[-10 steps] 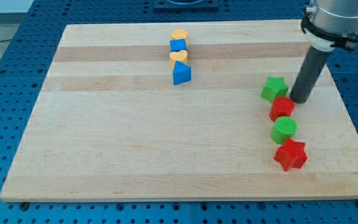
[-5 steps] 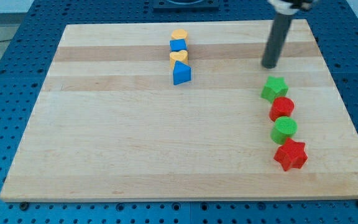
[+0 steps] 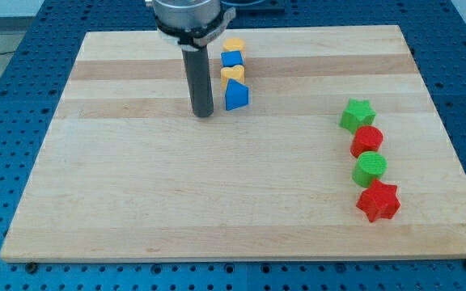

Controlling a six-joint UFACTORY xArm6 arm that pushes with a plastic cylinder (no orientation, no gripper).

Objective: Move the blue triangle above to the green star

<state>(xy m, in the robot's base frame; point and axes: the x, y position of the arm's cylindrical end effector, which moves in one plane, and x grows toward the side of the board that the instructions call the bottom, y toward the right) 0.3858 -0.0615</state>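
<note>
Wooden board (image 3: 136,202) on a blue perforated table (image 3: 6,97). My tip (image 3: 204,114) rests on the board just to the view's left of the blue triangle (image 3: 235,95), close beside it; whether they touch cannot be told. The arm ends in a plain rod, so there is no claw to open or clench.

The blue triangle is the lowest of a short column near the view's top centre, below a yellow block (image 3: 232,74), a small blue block (image 3: 232,58) and another yellow block (image 3: 233,44). Its narrow end points toward the view's top; its long axis runs roughly top to bottom.

The green star (image 3: 357,115) lies well apart at the view's right, heading a column with a red round block (image 3: 367,141), a green round block (image 3: 370,169) and a red star (image 3: 378,201).
</note>
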